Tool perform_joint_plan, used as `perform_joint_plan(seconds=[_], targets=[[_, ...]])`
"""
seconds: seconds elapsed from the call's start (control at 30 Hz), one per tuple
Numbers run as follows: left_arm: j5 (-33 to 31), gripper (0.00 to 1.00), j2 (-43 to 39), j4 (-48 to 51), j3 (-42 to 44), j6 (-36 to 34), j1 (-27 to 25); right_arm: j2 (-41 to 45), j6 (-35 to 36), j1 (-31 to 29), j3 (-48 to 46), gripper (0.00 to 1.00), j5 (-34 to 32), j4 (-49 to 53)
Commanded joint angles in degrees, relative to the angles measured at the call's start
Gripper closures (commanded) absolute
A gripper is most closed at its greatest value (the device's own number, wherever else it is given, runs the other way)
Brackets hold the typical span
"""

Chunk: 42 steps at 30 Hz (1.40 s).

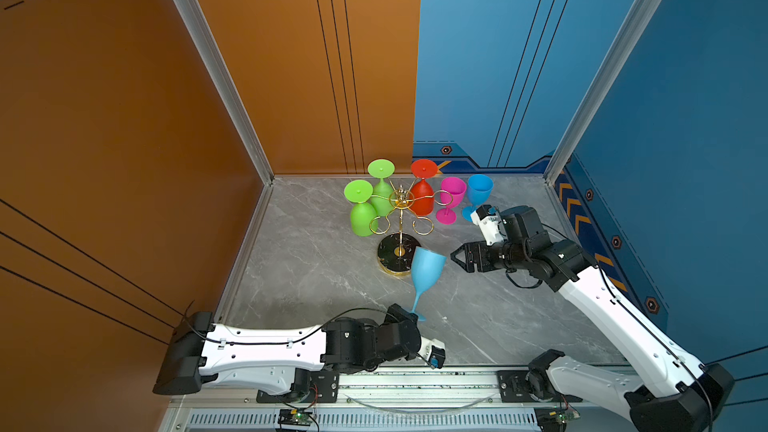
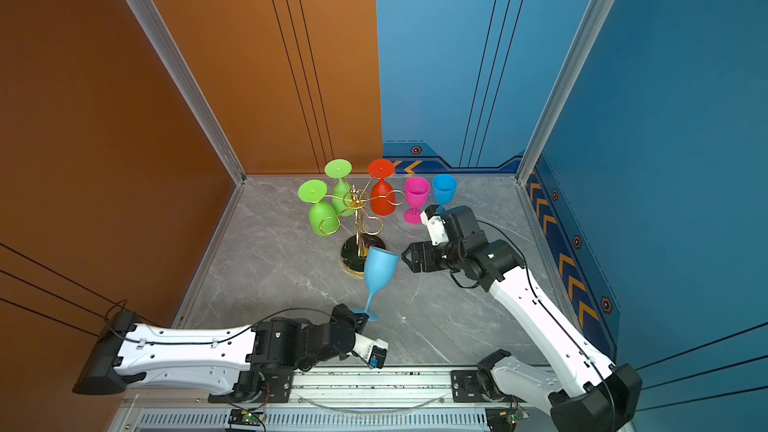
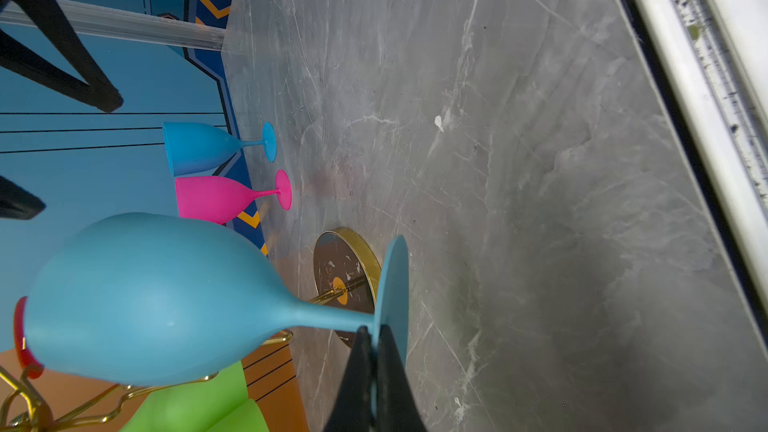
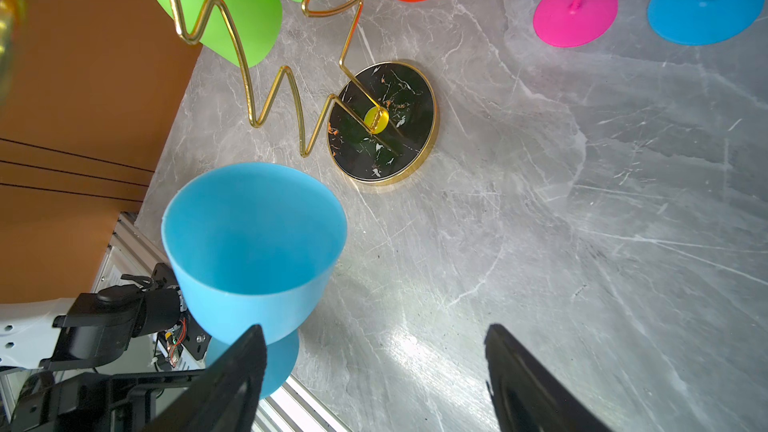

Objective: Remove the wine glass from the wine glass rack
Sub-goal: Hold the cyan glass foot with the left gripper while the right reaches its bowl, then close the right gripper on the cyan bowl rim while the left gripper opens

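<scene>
While left end effector (image 1: 410, 317) clamps the light-blue plastic wine glass (image 1: 426, 273) by its foot, glass leans free of gold wire rack (image 1: 400, 224), beside its base | right end effector (image 1: 457, 257) released near that base, likely awaiting handover.

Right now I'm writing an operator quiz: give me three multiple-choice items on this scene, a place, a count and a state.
1. Where is the pink glass?
A. held in the air
B. upright on the table beside the standing blue glass
C. lying on its side

2. How many glasses hang on the wine glass rack?
A. one
B. five
C. three

3. The left claw is:
A. shut on the foot of the tilted blue glass
B. open
C. shut on the rack's pole

1 B, foot on the table; 2 C, two green glasses, one red glass; 3 A, fingers pinch the foot.
</scene>
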State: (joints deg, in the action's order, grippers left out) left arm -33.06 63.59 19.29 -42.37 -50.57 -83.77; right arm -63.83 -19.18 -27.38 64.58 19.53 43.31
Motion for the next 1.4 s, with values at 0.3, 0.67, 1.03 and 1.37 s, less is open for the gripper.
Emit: perform_joint_plan(seconds=[0.3,0.67,1.03,1.37], targets=[[-7.99,1.00,0.94,-10.03,3.90,-9.51,-2.84,1.26,-3.48,1.71,1.87,0.20,3.82,-3.01],[-14.13,1.00,3.28,-16.63,5.91,-13.83,-3.53,-0.82,-4.35,2.00,2.06,0.26,7.48,-3.93],[-17.19,1.00,3.90,-22.55,7.87,-20.68,-4.04,-3.00,-4.64,2.41,2.24,0.34,11.26,-3.86],[-19.54,1.00,5.43,-26.59,9.01,-24.27,-4.08,-4.27,-4.72,3.46,1.92,0.57,14.98,-3.85]])
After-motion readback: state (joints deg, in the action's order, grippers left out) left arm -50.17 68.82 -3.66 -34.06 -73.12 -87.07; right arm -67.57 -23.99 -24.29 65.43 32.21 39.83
